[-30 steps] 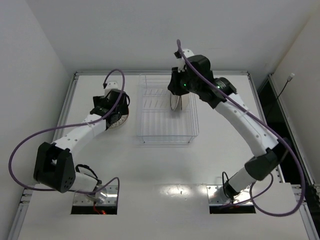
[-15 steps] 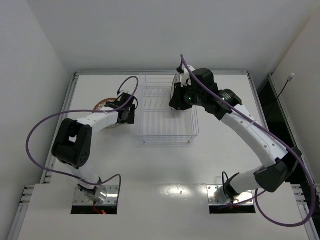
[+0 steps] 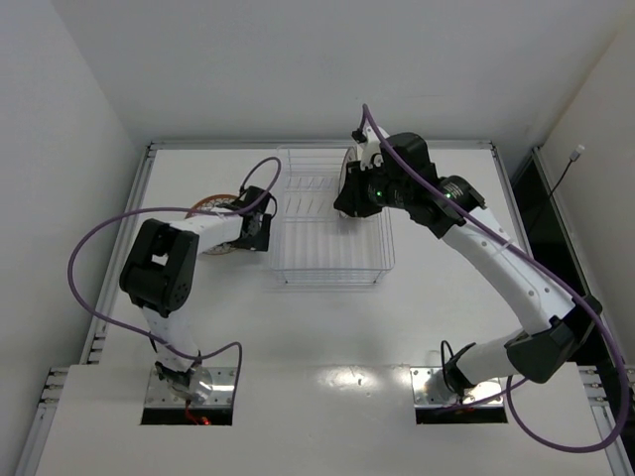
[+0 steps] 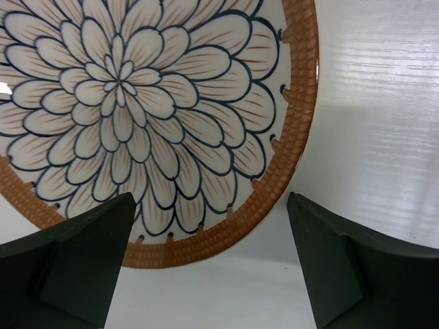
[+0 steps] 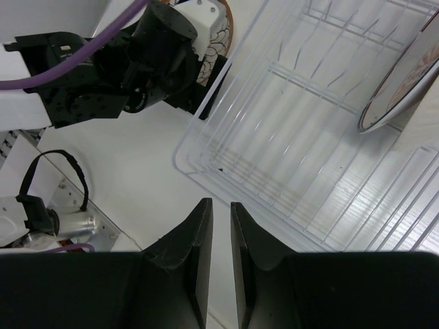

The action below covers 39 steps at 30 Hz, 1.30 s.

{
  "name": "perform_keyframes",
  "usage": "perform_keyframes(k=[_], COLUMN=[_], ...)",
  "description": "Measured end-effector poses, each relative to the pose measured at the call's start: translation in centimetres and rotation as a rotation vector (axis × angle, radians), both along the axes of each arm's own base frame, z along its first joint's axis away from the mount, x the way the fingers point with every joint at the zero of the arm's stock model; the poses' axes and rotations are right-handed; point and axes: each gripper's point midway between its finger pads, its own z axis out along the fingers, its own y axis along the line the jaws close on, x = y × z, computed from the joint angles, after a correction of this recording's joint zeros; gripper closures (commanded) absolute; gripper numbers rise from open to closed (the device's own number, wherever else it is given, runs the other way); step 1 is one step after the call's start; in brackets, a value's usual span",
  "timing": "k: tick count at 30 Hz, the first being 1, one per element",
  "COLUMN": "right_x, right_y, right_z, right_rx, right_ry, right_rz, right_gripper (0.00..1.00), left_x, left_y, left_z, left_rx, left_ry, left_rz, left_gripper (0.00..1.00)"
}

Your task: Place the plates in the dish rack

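One white table [image 3: 327,327], plain white walls [image 3: 298,59], dish rack [image 3: 327,279] mid-table

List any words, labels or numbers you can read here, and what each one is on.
No readable text in any view.
The plate shows only a flower pattern, no writing.
The dish rack is unmarked.
A small pale label on the left arm is too blurred to read.

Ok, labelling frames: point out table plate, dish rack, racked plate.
table plate [image 4: 123,89]: left wrist view, flower centre
dish rack [image 3: 327,270]: top view, near wall
racked plate [image 5: 406,81]: right wrist view, middle
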Motion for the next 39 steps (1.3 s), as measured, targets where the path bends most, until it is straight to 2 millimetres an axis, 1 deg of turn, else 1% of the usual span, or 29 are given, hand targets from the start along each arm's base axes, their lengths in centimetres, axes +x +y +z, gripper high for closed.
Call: perform_keyframes(k=[2,3,5,6,8,9,11,12,15,16,17,18,21,27,31,34,39], right_x=[0.0,0.0,0.0,0.0,-0.1,-0.1,-0.1,-0.1,-0.2,-0.2,-0.3,-0.3,-0.4,-0.5,-0.7,-0.9,-1.4], right_y=[0.1,0.1,0.1,0.1,0.1,0.1,0.1,0.1,0.1,0.1,0.1,0.1,0.1,0.2,0.0,-0.1,-0.4], right_z=[0.3,0.4,0.6,0.6,0.8,0.8,0.9,0.8,0.8,0.7,0.7,0.7,0.7,0.7,0.6,0.8,1.0], right_rx=[0.005,0.007,0.009,0.01,0.011,0.012,0.012,0.011,0.011,0.012,0.012,0.012,0.014,0.016,0.008,0.006,0.004], right_ry=[-0.005,-0.006,-0.008,-0.009,-0.01,-0.011,-0.01,-0.009,-0.001,0.001,0.003,0.005,0.009,0.011,0.022,0.025,0.028], right_rz=[0.003,0.003,0.004,0.004,0.005,0.006,0.006,0.006,0.006,0.006,0.006,0.008,0.013,0.017,0.017,0.017,0.016], right_gripper=[0.86,0.86,0.86,0.86,0.86,0.86,0.86,0.86,0.86,0.86,0.86,0.86,0.86,0.86,0.86,0.86,0.86], left_x=[0.2,0.4,0.7,0.8,1.1,1.3,1.5,1.8,2.5,2.6,2.7,2.7,2.7,2.4,1.9,1.3,0.9], left_y=[-0.2,-0.3,-0.6,-0.7,-0.9,-1.0,-0.9,-0.8,-0.1,0.4,0.8,1.4,2.4,2.4,2.6,2.6,2.8], left_z=[-0.2,-0.2,-0.4,-0.4,-0.7,-0.8,-1.0,-1.0,-0.7,-0.6,-0.4,-0.2,0.3,0.2,1.3,3.4,7.9], left_rx=[-0.001,-0.006,-0.012,-0.017,-0.03,-0.037,-0.051,-0.048,-0.007,0.015,0.032,0.059,0.113,0.105,0.086,0.05,-0.059], left_ry=[0.01,0.008,0.013,0.015,0.023,0.027,0.035,0.036,0.028,0.028,0.029,0.029,0.028,0.038,0.013,-0.024,-0.134], left_rz=[-0.009,-0.012,-0.021,-0.027,-0.032,-0.036,-0.042,-0.05,-0.06,-0.06,-0.058,-0.056,-0.039,-0.03,-0.006,0.025,0.118], left_gripper=[0.15,0.21,0.28,0.38,0.48,0.55,0.64,0.73,0.85,0.92,0.98,1.0,1.0,1.0,1.0,1.0,1.0])
